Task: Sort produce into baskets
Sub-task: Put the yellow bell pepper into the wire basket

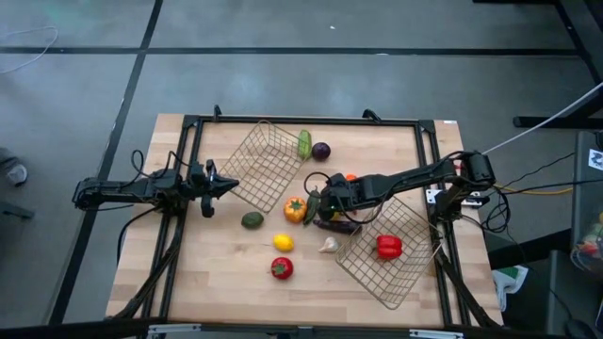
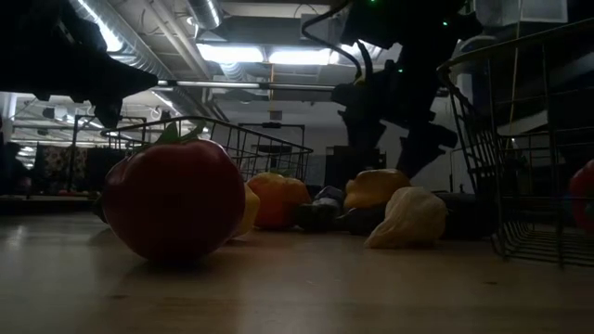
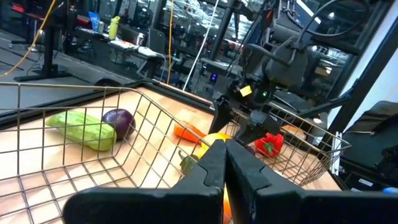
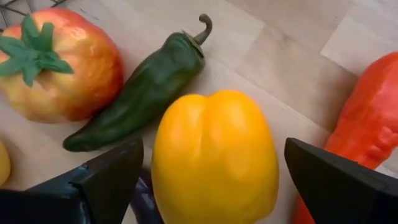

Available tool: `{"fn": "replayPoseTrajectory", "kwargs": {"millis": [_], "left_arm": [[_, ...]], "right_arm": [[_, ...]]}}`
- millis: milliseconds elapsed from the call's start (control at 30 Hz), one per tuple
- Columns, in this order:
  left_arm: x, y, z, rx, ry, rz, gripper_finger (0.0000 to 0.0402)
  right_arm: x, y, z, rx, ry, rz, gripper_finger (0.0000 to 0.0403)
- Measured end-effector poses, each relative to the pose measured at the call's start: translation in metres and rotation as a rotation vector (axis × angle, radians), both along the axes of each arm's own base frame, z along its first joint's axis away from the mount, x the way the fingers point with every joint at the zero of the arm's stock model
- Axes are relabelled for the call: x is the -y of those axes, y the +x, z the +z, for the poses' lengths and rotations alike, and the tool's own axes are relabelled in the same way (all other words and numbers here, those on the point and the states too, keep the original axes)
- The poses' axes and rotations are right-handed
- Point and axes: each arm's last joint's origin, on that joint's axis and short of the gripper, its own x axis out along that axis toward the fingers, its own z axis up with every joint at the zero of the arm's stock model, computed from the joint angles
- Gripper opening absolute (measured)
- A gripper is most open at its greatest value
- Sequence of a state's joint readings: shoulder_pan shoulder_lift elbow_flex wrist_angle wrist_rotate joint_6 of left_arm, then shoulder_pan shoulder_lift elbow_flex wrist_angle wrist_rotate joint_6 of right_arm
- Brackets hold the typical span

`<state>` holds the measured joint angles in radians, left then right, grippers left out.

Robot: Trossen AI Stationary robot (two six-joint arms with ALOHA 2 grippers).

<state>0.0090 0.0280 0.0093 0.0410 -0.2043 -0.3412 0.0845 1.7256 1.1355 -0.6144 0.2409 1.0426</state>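
My right gripper [image 1: 320,200] is open and hangs low over the middle of the table. Its fingers stand on either side of a yellow pepper [image 4: 214,155] without touching it. A green chilli [image 4: 143,87], an orange-red pepper [image 1: 296,209] and a carrot [image 4: 373,118] lie beside the yellow pepper. One wire basket [image 1: 268,165] sits at the far left. The other wire basket [image 1: 405,273] sits at the near right and holds a red pepper [image 1: 389,247]. My left gripper [image 1: 226,185] is shut and empty at the left basket's left corner.
A cucumber [image 1: 304,143] and a purple onion [image 1: 321,151] lie just right of the left basket. An avocado [image 1: 252,220], lemon [image 1: 283,242], tomato [image 1: 281,268], garlic [image 1: 328,245] and aubergine [image 1: 339,226] lie on the near half of the table. A dark frame [image 1: 429,160] runs around the table.
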Motion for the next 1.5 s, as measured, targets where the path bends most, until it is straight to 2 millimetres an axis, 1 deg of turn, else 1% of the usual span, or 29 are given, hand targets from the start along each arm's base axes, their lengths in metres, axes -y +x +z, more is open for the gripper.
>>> {"fn": "replayPoseTrajectory", "kwargs": {"millis": [133,267,367,433,667,733,800,867,1033,1267,1400,1500], "left_arm": [[0.000,0.000,0.000,0.000,0.000,0.000,0.0000],[0.000,0.000,0.000,0.000,0.000,0.000,0.0000],[0.000,0.000,0.000,0.000,0.000,0.000,0.0000],[0.000,0.000,0.000,0.000,0.000,0.000,0.0000],[0.000,0.000,0.000,0.000,0.000,0.000,0.0000],[0.000,0.000,0.000,0.000,0.000,0.000,0.0000],[0.000,0.000,0.000,0.000,0.000,0.000,0.0000],[0.000,0.000,0.000,0.000,0.000,0.000,0.0000],[0.000,0.000,0.000,0.000,0.000,0.000,0.0000],[0.000,0.000,0.000,0.000,0.000,0.000,0.0000],[0.000,0.000,0.000,0.000,0.000,0.000,0.0000],[0.000,0.000,0.000,0.000,0.000,0.000,0.0000]], "right_arm": [[0.000,-0.001,-0.002,-0.021,0.012,0.011,0.0388],[-0.001,0.001,-0.009,-0.052,0.017,0.035,0.0388],[-0.001,0.001,-0.011,-0.056,0.017,0.036,0.0381],[-0.001,0.001,-0.012,-0.059,0.017,0.036,0.0366],[-0.001,0.002,-0.012,-0.062,0.006,0.064,0.0292],[-0.001,0.001,-0.010,-0.063,0.011,0.091,0.0283],[-0.002,0.000,-0.008,-0.063,0.026,0.121,0.0284],[-0.003,-0.001,0.000,-0.062,0.042,0.137,0.0292],[-0.003,-0.002,0.033,-0.053,0.026,0.213,0.0302],[-0.004,-0.007,0.093,-0.024,0.017,0.356,0.0295],[-0.010,-0.015,0.121,-0.011,0.035,0.434,0.0295],[-0.017,-0.022,0.136,-0.025,0.054,0.493,0.0295]]}}
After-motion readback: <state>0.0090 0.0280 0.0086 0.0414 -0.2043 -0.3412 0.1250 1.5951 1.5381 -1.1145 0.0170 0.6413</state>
